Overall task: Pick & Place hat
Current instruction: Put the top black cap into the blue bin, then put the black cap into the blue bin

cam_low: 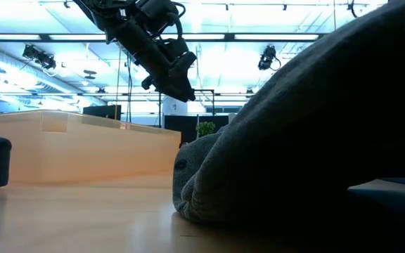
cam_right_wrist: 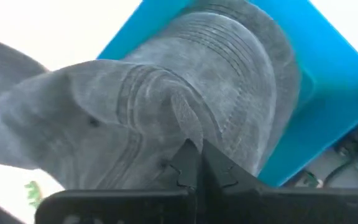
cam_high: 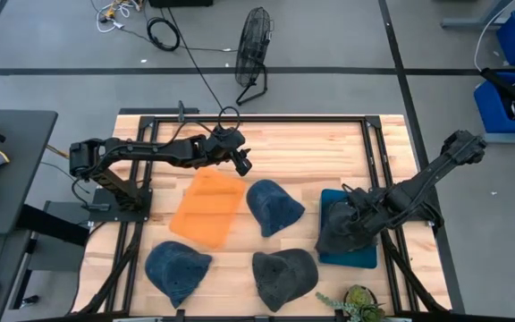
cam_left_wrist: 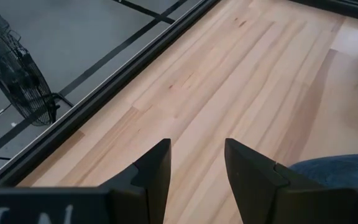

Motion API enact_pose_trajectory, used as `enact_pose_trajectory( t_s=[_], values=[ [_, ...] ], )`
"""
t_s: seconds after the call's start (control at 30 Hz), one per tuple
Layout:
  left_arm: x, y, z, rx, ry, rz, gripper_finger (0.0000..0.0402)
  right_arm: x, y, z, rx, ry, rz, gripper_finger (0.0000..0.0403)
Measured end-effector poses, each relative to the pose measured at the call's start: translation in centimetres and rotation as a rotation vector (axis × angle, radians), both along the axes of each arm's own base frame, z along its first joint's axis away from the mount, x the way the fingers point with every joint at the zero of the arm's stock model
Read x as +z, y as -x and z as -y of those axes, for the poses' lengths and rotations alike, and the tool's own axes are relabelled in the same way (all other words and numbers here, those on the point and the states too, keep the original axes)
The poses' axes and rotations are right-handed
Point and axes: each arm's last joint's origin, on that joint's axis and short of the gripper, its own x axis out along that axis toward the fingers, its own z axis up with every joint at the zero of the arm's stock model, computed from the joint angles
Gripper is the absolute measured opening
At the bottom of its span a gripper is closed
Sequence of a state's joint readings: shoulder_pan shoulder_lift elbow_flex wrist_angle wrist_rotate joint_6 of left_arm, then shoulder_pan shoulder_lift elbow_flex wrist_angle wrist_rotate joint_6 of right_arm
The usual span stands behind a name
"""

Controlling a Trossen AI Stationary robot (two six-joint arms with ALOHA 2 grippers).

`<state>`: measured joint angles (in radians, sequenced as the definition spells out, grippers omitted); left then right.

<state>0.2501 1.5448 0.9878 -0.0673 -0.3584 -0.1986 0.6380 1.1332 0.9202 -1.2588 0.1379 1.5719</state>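
A dark grey hat [cam_high: 340,231] hangs crumpled over a blue tray [cam_high: 361,256] near the table's right edge, and it fills the right wrist view [cam_right_wrist: 185,106]. My right gripper [cam_high: 354,215] holds it up, shut on the fabric [cam_right_wrist: 194,163]. My left gripper [cam_high: 240,162] hovers open above the far end of an orange tray [cam_high: 207,207]. In its wrist view [cam_left_wrist: 197,152] it has bare wood beneath it. It hangs high in the low view [cam_low: 174,79]. My right gripper pinches a raised fold of the grey hat's stitched cloth [cam_right_wrist: 180,127] between its two shut fingertips [cam_right_wrist: 209,163]. It comes slanting down from the table's right. The hat hangs above the blue tray [cam_right_wrist: 328,93], and its left part spreads past the tray's edge.
Two blue hats [cam_high: 274,207] [cam_high: 177,271] and another dark grey hat [cam_high: 284,278] lie on the wooden table around the orange tray. A small green plant [cam_high: 358,304] stands at the near edge. A fan [cam_high: 254,49] stands on the floor beyond the far edge.
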Motion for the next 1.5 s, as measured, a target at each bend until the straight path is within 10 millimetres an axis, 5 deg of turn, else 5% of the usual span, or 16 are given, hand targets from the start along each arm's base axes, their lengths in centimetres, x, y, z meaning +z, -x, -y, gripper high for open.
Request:
enact_pose_trajectory(
  t_s=[0.27, 0.43, 0.8, 1.07, 1.27, 1.5],
  values=[
    [0.0, 0.0, 0.0, 0.000, -0.001, 0.000, 0.0154, -4.2, 0.6, -0.1, 0.004, -0.119, -0.107, 0.0023],
    [0.0, 0.0, 0.0, 0.000, -0.002, 0.000, 0.0154, -4.4, 0.4, -0.3, 0.023, -0.154, -0.099, 0.0071],
    [0.0, 0.0, 0.0, 0.005, -0.007, 0.001, 0.0154, 0.3, -0.5, -1.3, 0.070, -0.310, -0.075, 0.0148],
    [0.0, 0.0, 0.0, -0.045, -0.043, -0.030, 0.0154, 4.7, -0.9, -0.2, 0.159, 0.014, 0.152, 0.0151],
    [0.0, -0.3, 0.6, -0.296, 0.007, -0.032, 0.0154, 5.3, -2.1, 0.1, 0.332, 0.324, 0.337, 0.0151],
    [0.1, -0.9, 4.1, -0.918, 0.107, 0.046, 0.0153, 5.5, -2.8, 1.3, 0.243, 0.452, 0.380, 0.0151]
  ],
)
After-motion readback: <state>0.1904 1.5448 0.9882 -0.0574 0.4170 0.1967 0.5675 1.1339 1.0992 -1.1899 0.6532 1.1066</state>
